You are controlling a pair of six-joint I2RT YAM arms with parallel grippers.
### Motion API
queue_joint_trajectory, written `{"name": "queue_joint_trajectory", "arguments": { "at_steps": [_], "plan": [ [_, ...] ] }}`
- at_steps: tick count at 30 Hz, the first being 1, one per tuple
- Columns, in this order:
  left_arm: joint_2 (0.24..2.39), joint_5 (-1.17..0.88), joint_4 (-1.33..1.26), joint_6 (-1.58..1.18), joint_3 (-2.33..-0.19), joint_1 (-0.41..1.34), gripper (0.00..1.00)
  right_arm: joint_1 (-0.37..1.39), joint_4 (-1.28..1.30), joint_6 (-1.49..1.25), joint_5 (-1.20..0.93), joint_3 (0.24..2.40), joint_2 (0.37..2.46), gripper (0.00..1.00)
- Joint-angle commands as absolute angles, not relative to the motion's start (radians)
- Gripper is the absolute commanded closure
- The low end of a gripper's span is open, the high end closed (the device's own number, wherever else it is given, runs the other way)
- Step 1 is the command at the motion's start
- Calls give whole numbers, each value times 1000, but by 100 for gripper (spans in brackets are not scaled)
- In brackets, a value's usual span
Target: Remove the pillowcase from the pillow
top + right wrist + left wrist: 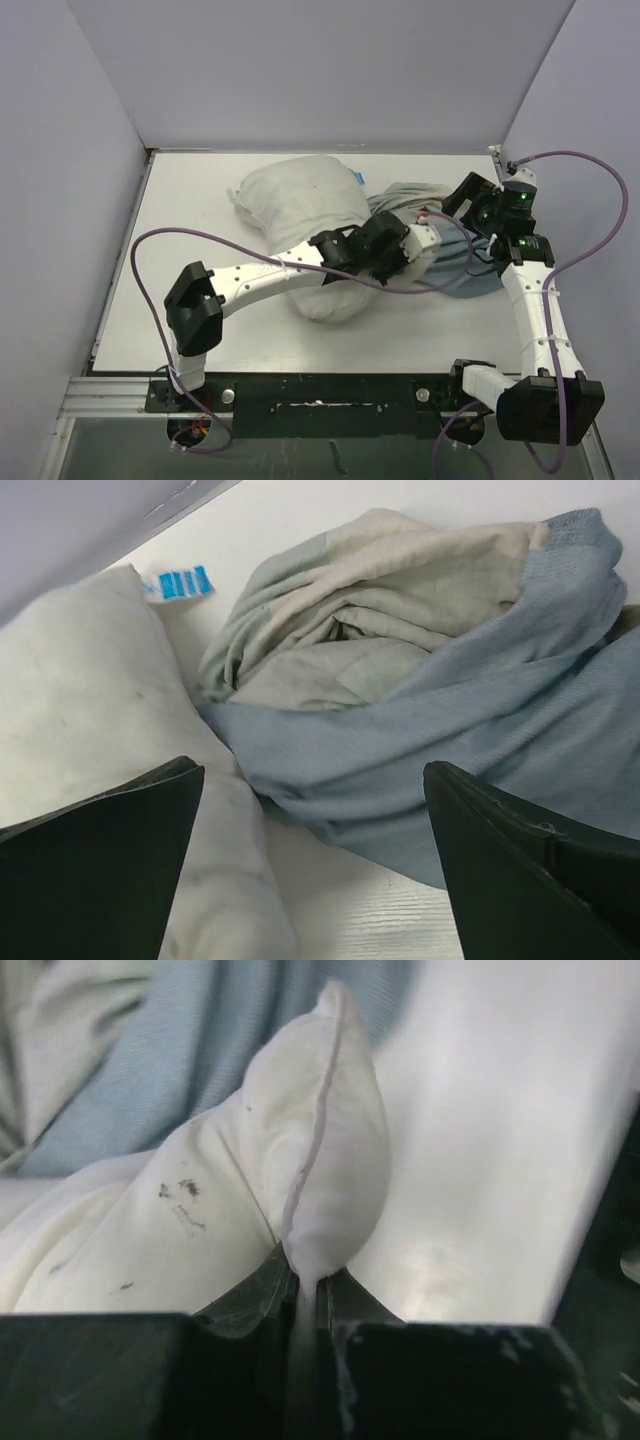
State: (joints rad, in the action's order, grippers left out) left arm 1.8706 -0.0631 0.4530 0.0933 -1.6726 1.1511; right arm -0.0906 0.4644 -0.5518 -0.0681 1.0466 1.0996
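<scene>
A white table (200, 200) stands between pale lavender walls (320, 70).

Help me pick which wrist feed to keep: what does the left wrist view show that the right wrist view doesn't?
Only the left wrist: the left tool shut on a seamed corner of the pillow, plus dark smudges on it. Only the right wrist: the right tool open with nothing in it, and the blue-and-white tag. Both: the off-white pillow, the blue-grey side of the pillowcase, and the white table.

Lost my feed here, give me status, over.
Left hand shut on pillow corner. Right hand open, empty, over pillowcase. Pillowcase bunched beside bare pillow, looks off. No obstruction seen.
</scene>
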Motion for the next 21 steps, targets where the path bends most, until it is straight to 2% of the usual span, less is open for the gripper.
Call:
{"name": "queue_joint_trajectory", "arguments": {
  "at_steps": [1, 2, 3, 4, 5, 10, 15, 21],
  "plan": [
    [1890, 172, 295, 88, -1695, 953, 92, -88, 439, -528, -35, 1069, 1080, 2],
    [1898, 166, 285, 98, -1692, 927, 70, -88, 432, -528, -33, 1063, 1081, 2],
    [1907, 144, 292, 104, -1700, 906, 37, -87, 426, -526, -22, 1054, 1082, 2],
    [1916, 119, 312, 105, -1715, 884, 11, -87, 418, -519, -12, 1048, 1083, 2],
    [1918, 81, 336, 111, -1729, 865, 3, -87, 411, -512, 0, 1041, 1083, 2],
    [1808, -34, 304, 108, -1663, 706, 2, -83, 321, -440, 83, 967, 1058, 2],
    [1618, -132, 236, 90, -1449, 423, 2, -84, 201, -339, 170, 863, 1043, 2],
    [1466, -276, 246, 56, -1285, 119, 2, -101, 236, -370, 269, 860, 1152, 2]
  ]
}}
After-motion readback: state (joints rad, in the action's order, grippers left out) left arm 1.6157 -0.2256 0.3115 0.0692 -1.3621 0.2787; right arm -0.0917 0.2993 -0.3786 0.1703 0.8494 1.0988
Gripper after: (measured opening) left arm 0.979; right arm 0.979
